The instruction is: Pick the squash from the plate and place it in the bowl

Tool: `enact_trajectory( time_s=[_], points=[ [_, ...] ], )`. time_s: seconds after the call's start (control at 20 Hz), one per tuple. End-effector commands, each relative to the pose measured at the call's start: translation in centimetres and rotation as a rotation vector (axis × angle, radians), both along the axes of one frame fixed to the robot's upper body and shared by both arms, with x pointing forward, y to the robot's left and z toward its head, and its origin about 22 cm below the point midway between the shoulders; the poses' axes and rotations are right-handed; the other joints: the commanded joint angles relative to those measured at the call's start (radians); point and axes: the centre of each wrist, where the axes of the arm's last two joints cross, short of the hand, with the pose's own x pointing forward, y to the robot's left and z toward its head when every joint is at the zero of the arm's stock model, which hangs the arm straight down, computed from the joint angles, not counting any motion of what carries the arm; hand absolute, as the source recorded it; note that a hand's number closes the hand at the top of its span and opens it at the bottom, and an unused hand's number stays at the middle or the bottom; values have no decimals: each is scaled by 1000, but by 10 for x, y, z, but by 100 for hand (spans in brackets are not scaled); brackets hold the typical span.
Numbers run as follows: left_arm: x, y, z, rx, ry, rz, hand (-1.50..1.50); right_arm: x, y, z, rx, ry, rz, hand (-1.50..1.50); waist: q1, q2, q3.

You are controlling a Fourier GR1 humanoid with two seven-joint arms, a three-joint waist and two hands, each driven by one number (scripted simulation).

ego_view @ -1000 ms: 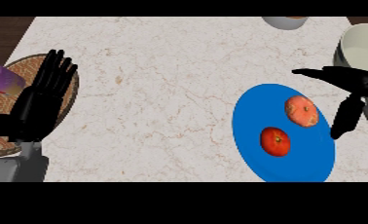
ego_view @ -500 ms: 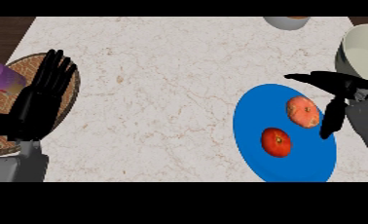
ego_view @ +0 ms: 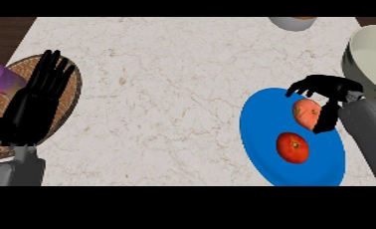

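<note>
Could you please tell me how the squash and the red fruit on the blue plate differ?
The squash is pale orange and roundish; the red fruit is deep red and round. The squash lies farther from the robot, with the right robot hand open around it; the red fruit lies nearer, with nothing touching it. Both rest on the blue plate.

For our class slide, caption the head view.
Open right hand straddles the squash on the blue plate; left hand rests open.

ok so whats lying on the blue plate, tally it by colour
pale orange: 1, the squash
red: 1, a round fruit
total: 2 things on the blue plate
</note>
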Motion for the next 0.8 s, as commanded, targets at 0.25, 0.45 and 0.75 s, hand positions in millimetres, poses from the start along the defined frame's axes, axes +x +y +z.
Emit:
enact_trajectory(
  time_s=[0.25,0.45,0.75],
  points=[
    [-9,1,-3,9,12,-12,0,1,14,-8,-60,-55,171,150,0,1,1],
    [5,-24,-2,16,-18,7,0,-5,9,3,-50,-92,194,150,-7,-1,1],
    [-3,-1,-17,10,12,53,0,-44,-30,8,3,-211,356,150,-35,-5,1]
  ],
)
